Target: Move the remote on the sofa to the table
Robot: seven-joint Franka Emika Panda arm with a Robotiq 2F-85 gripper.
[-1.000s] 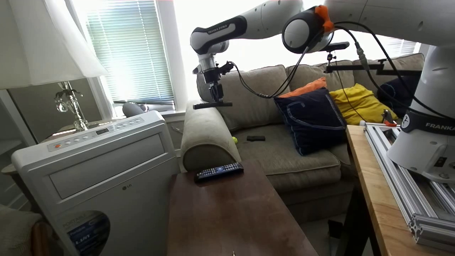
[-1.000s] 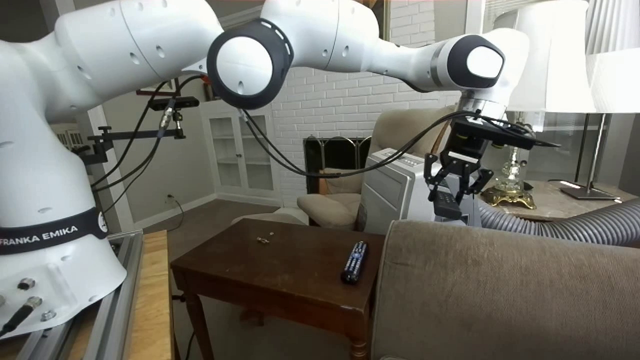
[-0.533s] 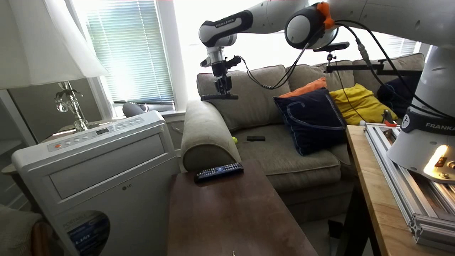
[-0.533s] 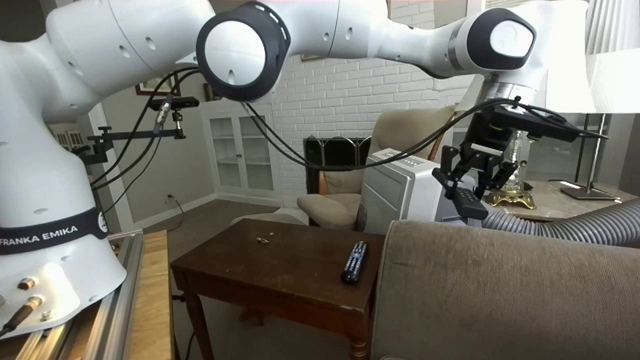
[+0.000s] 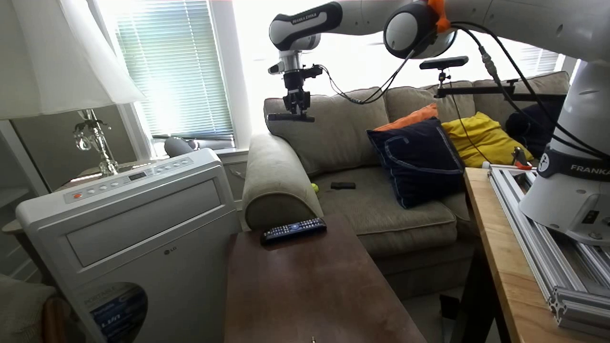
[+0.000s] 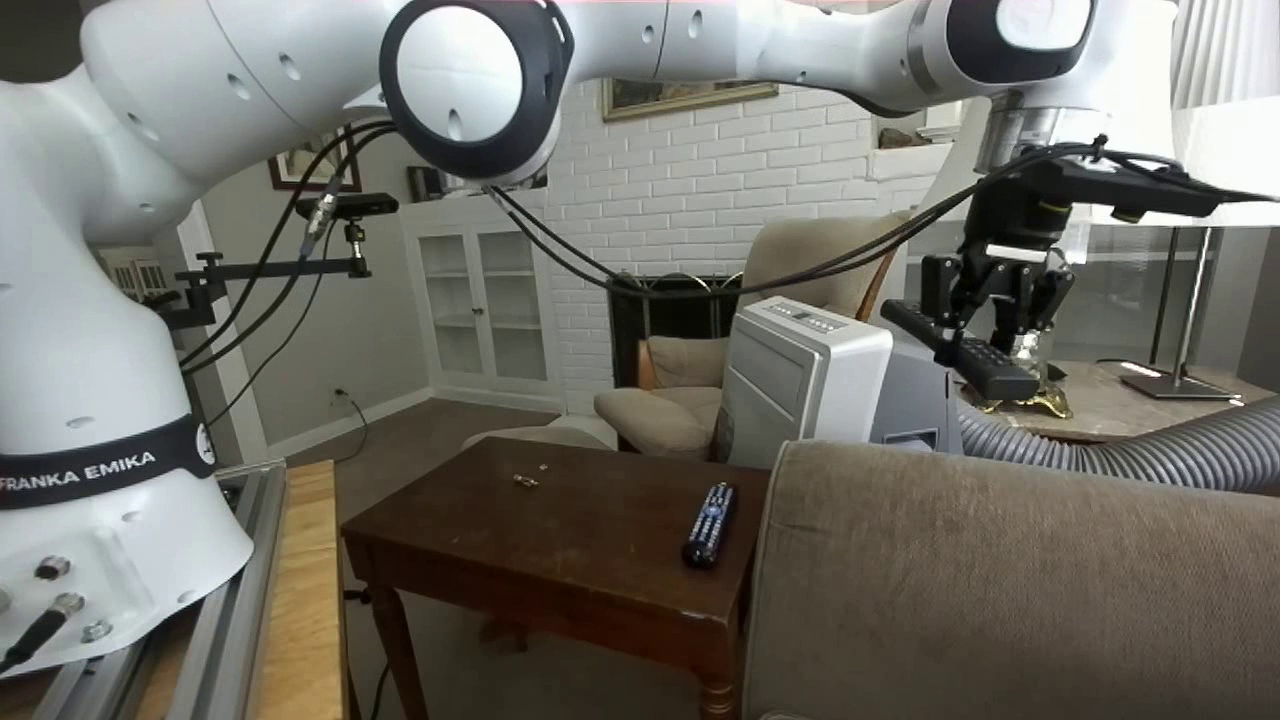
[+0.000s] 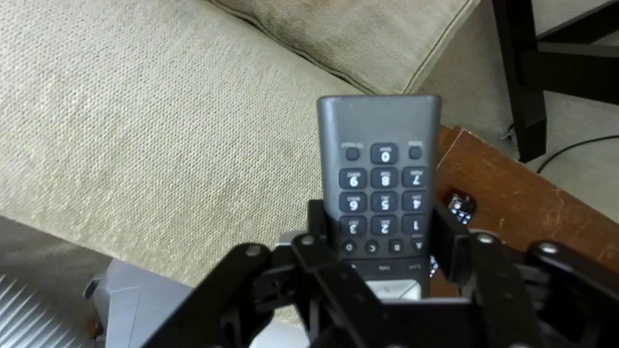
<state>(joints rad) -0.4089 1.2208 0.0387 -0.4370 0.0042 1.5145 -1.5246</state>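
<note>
My gripper is shut on a slim dark remote with a grey face and white-numbered keys. Its pads press both long sides. In both exterior views the remote looks like a black bar, high above the sofa arm. In an exterior view its near end tilts a little down. Another slim black bar, plain and remote-like, lies on the sofa seat. The dark brown table stands against the sofa, below and to one side of my gripper.
A black remote with bluish-lit buttons lies on the table near the sofa arm. A small item lies farther along. A white portable air conditioner and a lamp stand beside it. Cushions sit on the sofa.
My gripper has risen with the remote and shifted slightly across, away from the robot base in one view. The held remote has stayed nearly level.
</note>
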